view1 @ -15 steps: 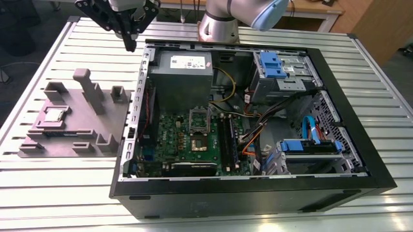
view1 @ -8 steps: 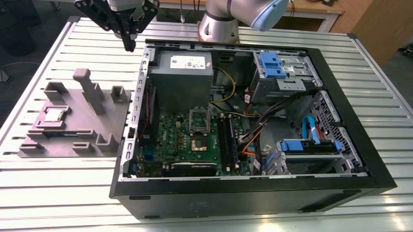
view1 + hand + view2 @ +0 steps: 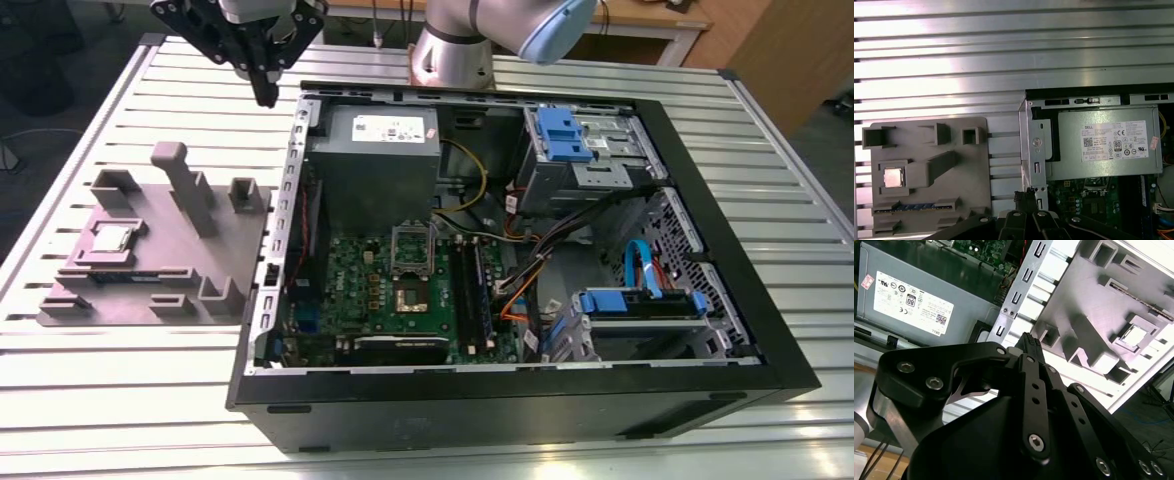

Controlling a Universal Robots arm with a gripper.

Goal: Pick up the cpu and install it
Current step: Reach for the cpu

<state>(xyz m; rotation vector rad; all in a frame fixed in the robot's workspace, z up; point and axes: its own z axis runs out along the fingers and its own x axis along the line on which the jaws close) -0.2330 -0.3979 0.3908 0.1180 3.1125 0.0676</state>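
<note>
Now | jaws together, empty, above slatted metal table (image 3: 120, 400) | cpu (image 3: 111, 238) on grey fixture (image 3: 240, 245) | wooden desk (image 3: 654, 20) behind

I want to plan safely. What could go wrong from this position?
1. The black hand hangs near the metal rim of the open black computer case; a low sideways move could strike it.
2. The small silver square cpu lies in a recess of the grey moulded holder, beside raised posts; the hand might catch on them.
3. The open socket on the green board sits close to the grey power-supply box, so room for the hand looks tight.
</note>
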